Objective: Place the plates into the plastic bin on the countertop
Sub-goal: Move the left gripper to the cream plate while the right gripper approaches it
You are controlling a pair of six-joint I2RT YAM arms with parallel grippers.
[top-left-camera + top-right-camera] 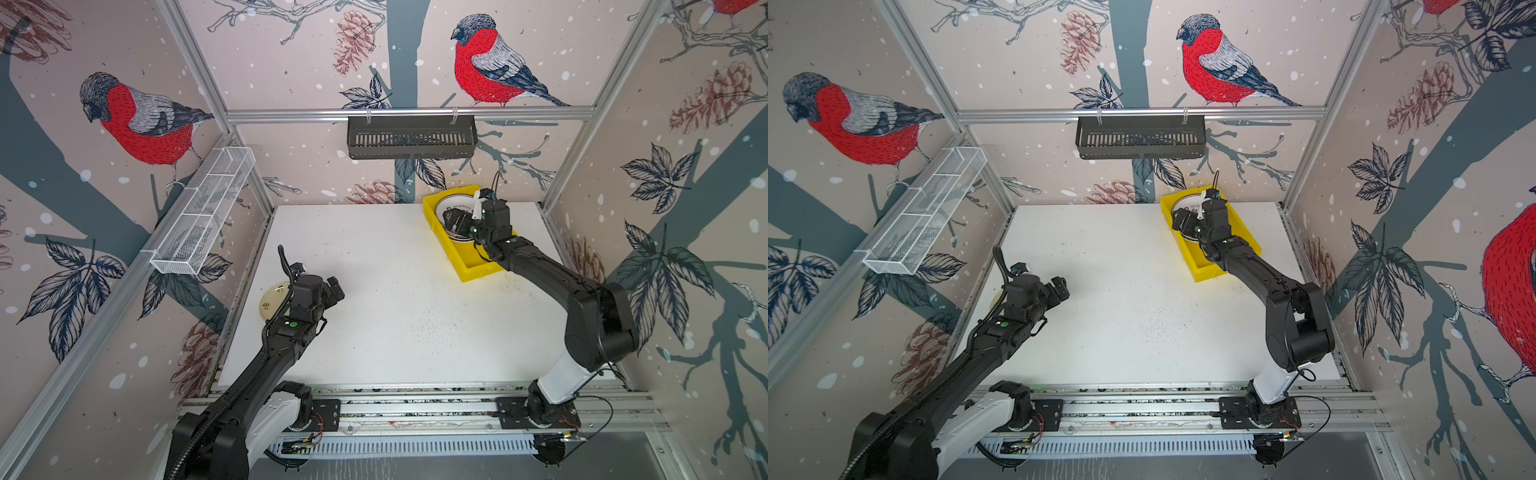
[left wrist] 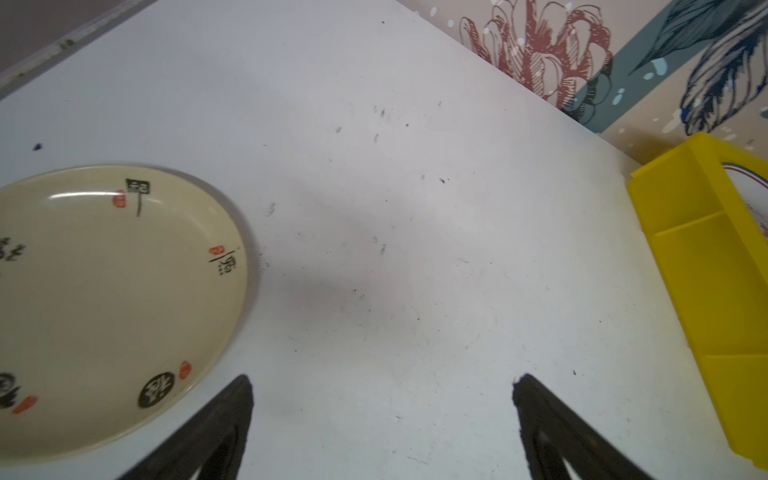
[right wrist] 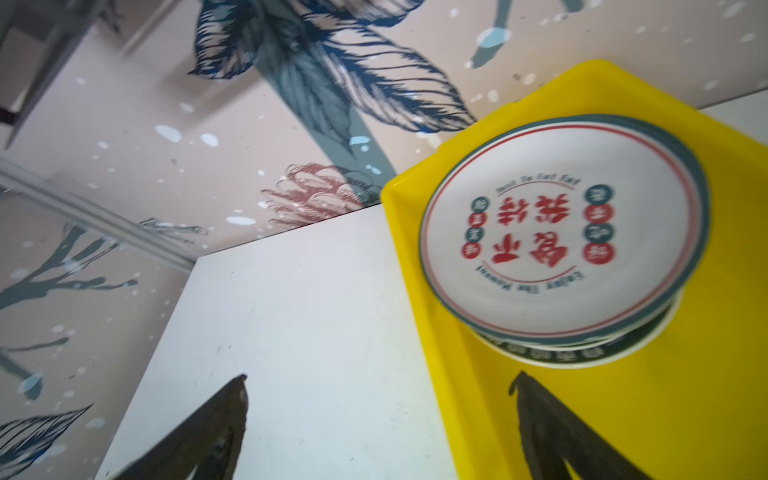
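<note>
Yellow bin (image 3: 690, 415) with perhaps three stacked plates (image 3: 561, 232)

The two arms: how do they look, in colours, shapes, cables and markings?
Both are black and jointed, with a white segment near the base. The left arm carries a ribbed black cable hose and a green dot near its wrist. The right arm shows small green lights near its wrist. The fingers are black and taper to points.

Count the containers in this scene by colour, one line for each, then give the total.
Yellow plastic bin: 1
Black slatted basket: 1
White wire mesh basket: 1
Total: 3
</note>
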